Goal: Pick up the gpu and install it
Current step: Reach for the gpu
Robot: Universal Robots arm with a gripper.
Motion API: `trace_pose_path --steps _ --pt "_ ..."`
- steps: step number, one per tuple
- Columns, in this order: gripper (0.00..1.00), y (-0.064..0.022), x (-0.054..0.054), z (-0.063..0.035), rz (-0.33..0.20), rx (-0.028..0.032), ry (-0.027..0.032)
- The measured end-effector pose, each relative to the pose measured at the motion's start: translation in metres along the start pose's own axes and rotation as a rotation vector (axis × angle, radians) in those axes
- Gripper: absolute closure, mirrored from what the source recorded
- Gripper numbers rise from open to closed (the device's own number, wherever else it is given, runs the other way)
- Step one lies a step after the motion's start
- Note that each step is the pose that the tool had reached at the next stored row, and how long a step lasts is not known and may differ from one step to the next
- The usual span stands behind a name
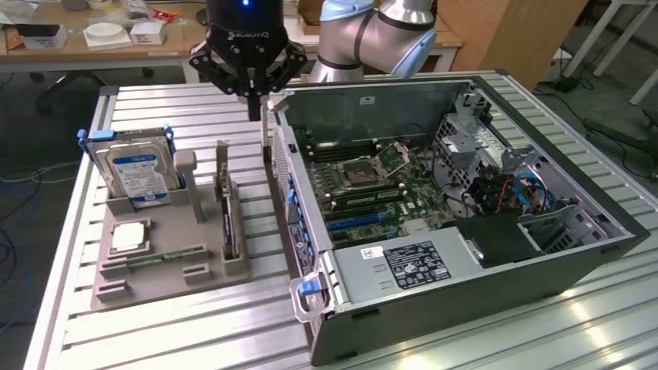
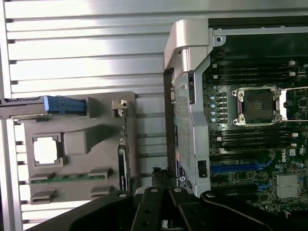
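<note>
Grey plastic forms the holder tray [image 1: 154, 289] at the lower left of the frame. Its pockets explain how the parts stand: each is kept on edge or flat in its own place, so that fingers coming from above can reach it. The gpu [image 1: 228, 227] stands on its long edge in the slot along the tray's right side, slim and dark, with its metal bracket rising at the far end. Left of it the hard drive [image 1: 135, 171] stands upright in a blue frame. A processor chip [image 1: 131, 237] and a green memory stick [image 1: 154, 260] lie flat below it.

The end effector [image 1: 254, 108] hangs at the upper centre of the frame, its fingers pressed together and pointing straight down. It is over the strip of desk [image 1: 185, 339] between the tray and the computer case [image 1: 432, 308], near the gpu's far end but apart from it. I can make out nothing in its grip.

The case lies on its side with the panel off, so the motherboard [image 1: 381, 185] faces up and its slots can be met from above. As I read it, the pick has not begun.
</note>
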State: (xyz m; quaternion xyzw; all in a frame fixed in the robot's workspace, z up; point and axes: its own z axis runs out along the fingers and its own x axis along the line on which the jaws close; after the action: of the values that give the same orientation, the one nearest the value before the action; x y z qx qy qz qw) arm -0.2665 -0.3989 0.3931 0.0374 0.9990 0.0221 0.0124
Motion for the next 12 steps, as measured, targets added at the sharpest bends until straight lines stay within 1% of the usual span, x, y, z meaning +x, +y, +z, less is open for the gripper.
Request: trace_pose_path --steps 12 --pt "0.9 -0.001 0.013 -0.0004 0.0 0.0 0.0"
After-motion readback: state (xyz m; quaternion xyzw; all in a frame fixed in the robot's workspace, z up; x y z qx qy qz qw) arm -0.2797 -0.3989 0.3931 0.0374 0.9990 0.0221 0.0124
